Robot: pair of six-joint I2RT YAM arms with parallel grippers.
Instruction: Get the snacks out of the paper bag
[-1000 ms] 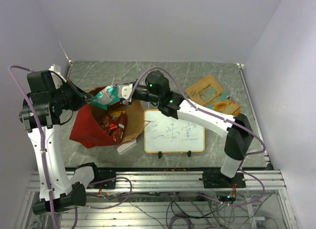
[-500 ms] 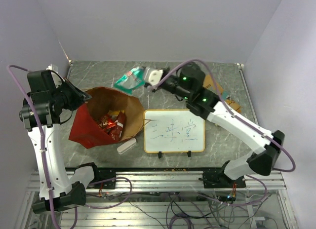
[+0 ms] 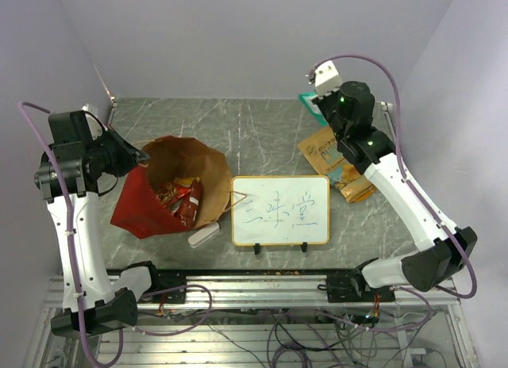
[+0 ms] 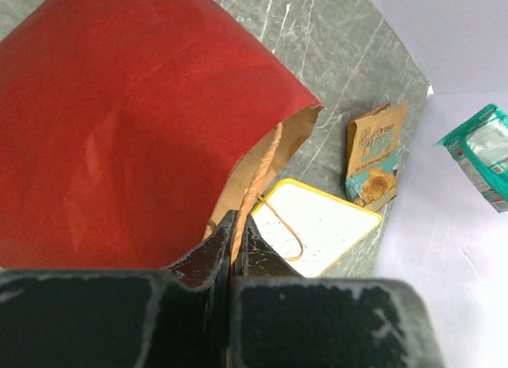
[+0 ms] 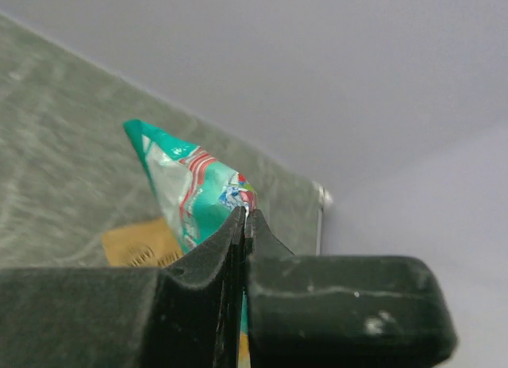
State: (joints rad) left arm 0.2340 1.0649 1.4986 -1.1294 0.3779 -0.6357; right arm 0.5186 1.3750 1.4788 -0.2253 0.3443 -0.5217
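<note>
The paper bag (image 3: pixel 143 209), red outside and brown inside, lies open at the left with red and yellow snack packets (image 3: pixel 181 197) inside. My left gripper (image 3: pixel 140 155) is shut on one of the bag's handles; the left wrist view shows the brown twisted cord pinched between the jaws (image 4: pixel 236 222) beside the red wall (image 4: pixel 135 122). My right gripper (image 3: pixel 312 98) is raised at the far right corner, shut on a teal packet (image 5: pixel 186 185), which also shows in the left wrist view (image 4: pixel 480 154). The large orange bag (image 3: pixel 337 158) lies flat on the table beneath that arm.
A framed whiteboard (image 3: pixel 279 209) with writing stands right of the paper bag, a bag handle lying over its left edge. A small white eraser (image 3: pixel 204 235) lies at the bag's near edge. Walls close the table at the back and both sides.
My right arm has carried the teal packet from the bag's mouth up and across to the far right corner, above the orange bag. My left gripper has kept hold of the bag's handle.
</note>
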